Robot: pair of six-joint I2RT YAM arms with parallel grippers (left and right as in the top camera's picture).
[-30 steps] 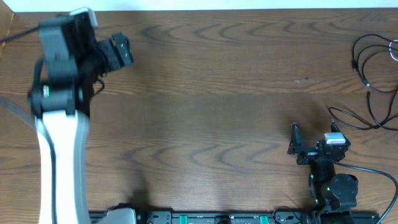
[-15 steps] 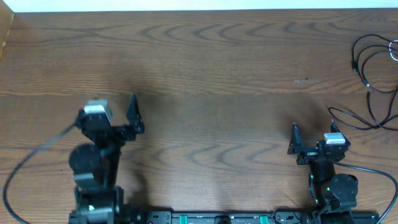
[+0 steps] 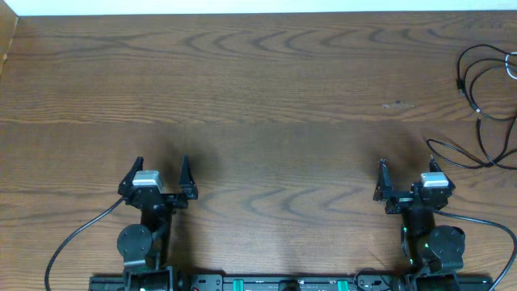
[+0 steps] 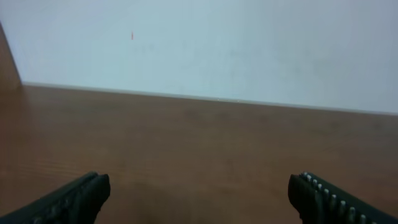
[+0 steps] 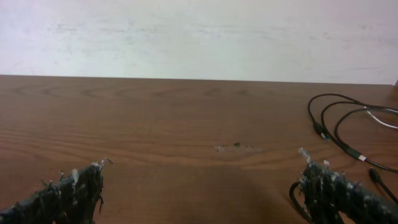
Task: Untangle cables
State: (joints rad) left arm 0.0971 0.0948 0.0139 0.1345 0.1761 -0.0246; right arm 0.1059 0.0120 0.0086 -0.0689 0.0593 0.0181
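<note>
Left arm has pulled back from the far-left corner to rest at the near edge. The left hand [image 3: 161, 166] is wide and empty. The right hand [image 3: 408, 168] is wide, empty and parked near right. The cables [image 3: 460, 79] lie at the far right of the tabletop [image 3: 266, 97], just beyond the right hand. Likely task end or a reset.

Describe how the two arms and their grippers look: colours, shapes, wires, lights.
Both arms are black, with round joints. The left gripper and the right gripper each have two thin, pointed black fingers with ridged pads, and a pale grey block behind them. A thick black cord loops from each arm. Small green lights glow near the right arm's base.
</note>
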